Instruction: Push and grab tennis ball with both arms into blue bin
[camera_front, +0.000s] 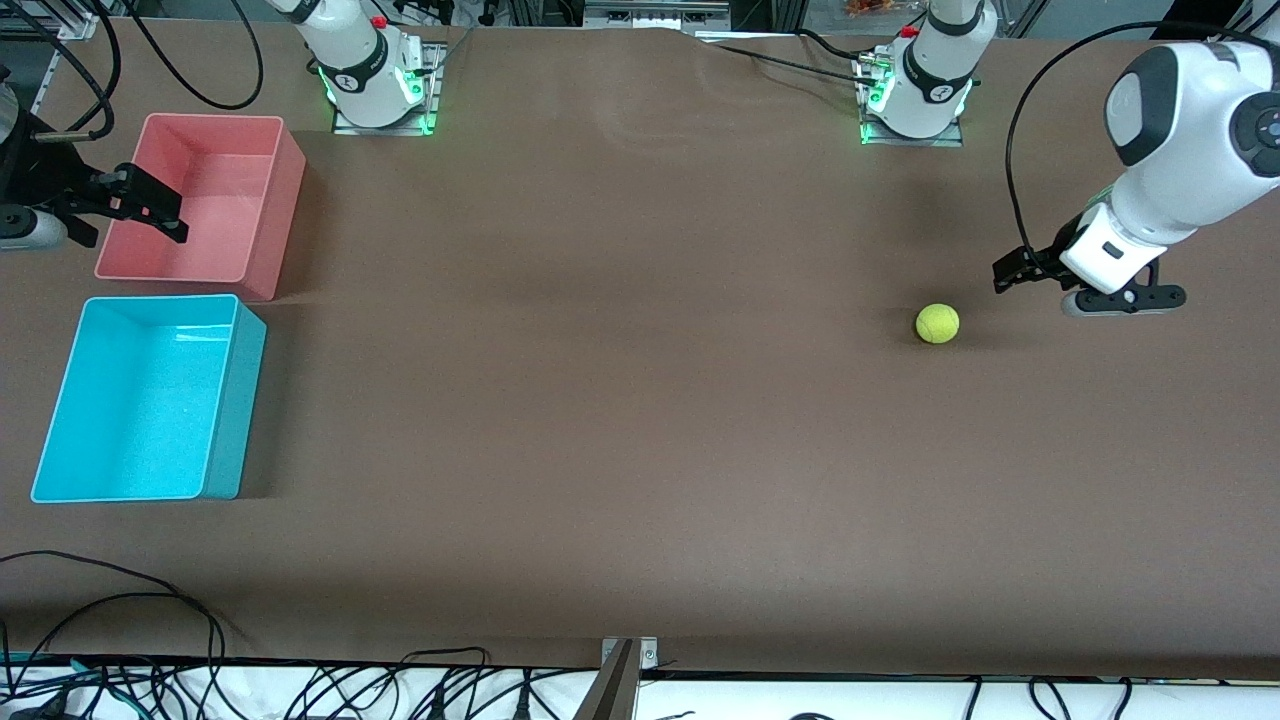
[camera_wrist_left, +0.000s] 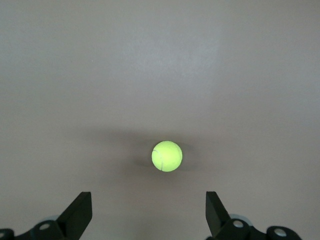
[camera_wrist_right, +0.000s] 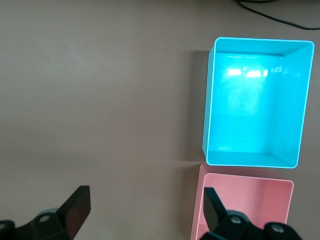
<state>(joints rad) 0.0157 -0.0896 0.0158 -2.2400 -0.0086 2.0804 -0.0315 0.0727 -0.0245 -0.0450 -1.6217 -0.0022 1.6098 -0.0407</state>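
on brown table (camera_front: 620, 420); tennis ball (camera_front: 937, 323)

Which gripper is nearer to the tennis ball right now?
Left. The left gripper hovers beside the tennis ball, fingers open. The right gripper is over the pink bin.

Broad brown table (camera_front: 620, 400) under even light, black cables (camera_front: 300, 690) along its white near edge.
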